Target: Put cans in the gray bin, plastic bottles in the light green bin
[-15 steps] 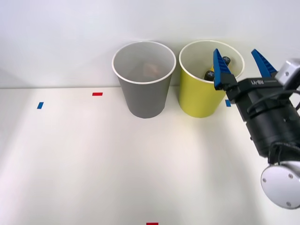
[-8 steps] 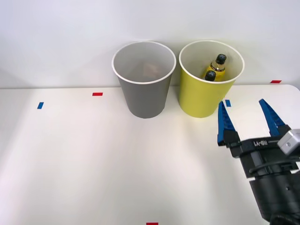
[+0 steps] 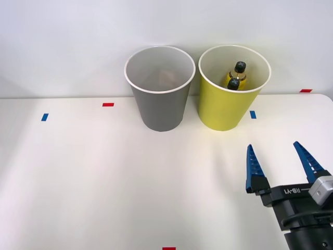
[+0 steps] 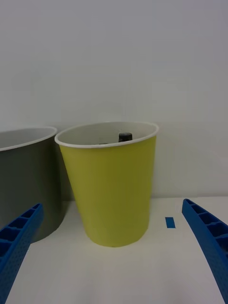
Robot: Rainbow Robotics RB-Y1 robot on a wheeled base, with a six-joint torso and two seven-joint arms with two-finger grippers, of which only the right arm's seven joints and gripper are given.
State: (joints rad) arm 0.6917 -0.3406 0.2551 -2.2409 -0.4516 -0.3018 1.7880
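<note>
On the white counter (image 3: 104,177), the gray bin (image 3: 160,101) stands toward the back, with something pale and indistinct inside it. Just beside it on the right stands the light green bin (image 3: 225,107), apart from the gray one. Two plastic bottles (image 3: 237,77) with black caps stand inside it. Farther right and nearer the camera, the right gripper (image 3: 281,164) hangs over bare counter, jaws released and holding nothing.

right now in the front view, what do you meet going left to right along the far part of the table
blue tape mark → red tape mark → gray bin → light green bin → blue tape mark → red tape mark at the far right edge
</note>
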